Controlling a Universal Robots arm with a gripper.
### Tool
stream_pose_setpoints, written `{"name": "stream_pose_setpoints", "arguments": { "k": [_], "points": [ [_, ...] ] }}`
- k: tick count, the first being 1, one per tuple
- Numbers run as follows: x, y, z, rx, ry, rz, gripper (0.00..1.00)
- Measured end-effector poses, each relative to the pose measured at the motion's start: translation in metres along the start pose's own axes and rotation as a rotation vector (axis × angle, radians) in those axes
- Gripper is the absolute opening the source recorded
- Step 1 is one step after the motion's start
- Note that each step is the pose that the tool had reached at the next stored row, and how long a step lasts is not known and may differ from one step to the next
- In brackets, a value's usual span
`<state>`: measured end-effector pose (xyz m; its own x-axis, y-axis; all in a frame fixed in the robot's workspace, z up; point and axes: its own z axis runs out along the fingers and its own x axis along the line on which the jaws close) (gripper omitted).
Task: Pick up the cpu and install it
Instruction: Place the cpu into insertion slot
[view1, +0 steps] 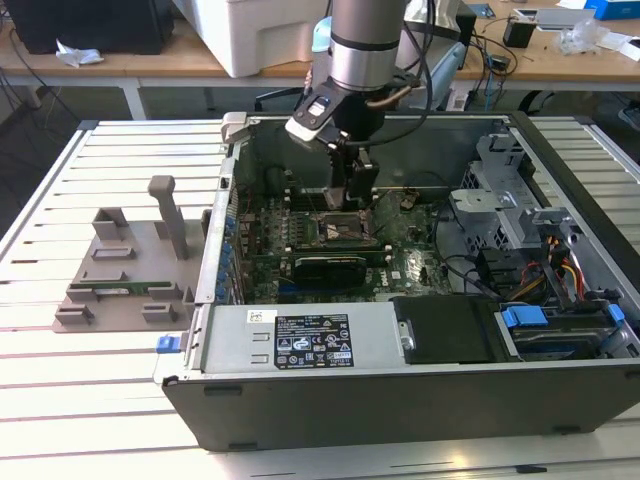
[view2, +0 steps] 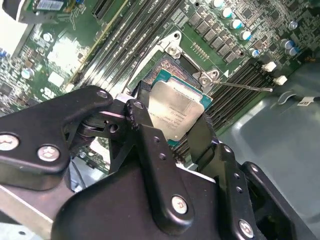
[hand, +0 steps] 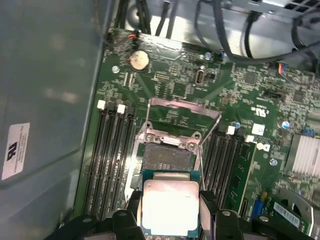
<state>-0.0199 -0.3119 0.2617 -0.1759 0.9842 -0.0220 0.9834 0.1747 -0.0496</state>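
Observation:
The cpu (view2: 177, 112), a flat square chip with a silver metal top, is clamped by its edges between my black fingers (view2: 145, 130). My gripper (view2: 170, 122) is shut on it. In the first wrist view the cpu (hand: 170, 205) hangs just above and slightly off the open socket (hand: 167, 155), whose metal load plate (hand: 185, 107) stands raised. In the exterior view my gripper (view1: 350, 195) reaches down inside the open computer case (view1: 400, 390), right over the socket (view1: 335, 228) on the green motherboard.
Memory slots (hand: 112, 155) flank the socket on both sides. A black card (view1: 330, 268) lies just in front of it. The power supply (view1: 300, 340), drive cage (view1: 510, 200) and cables (view1: 555, 265) crowd the case. A grey parts fixture (view1: 125, 265) sits on the table at the exterior view's left.

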Motion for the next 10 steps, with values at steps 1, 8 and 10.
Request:
{"name": "stream_pose_setpoints", "arguments": {
  "k": [1, 8, 10],
  "points": [
    [0.0, 0.0, 0.0001, 0.0011, -0.0031, 0.018, 0.54],
    [-0.0003, 0.0017, 0.0011, 0.0063, -0.0172, 0.101, 0.54],
    [-0.0003, 0.0018, 0.0011, 0.0064, -0.0183, 0.101, 0.54]
  ]
}}
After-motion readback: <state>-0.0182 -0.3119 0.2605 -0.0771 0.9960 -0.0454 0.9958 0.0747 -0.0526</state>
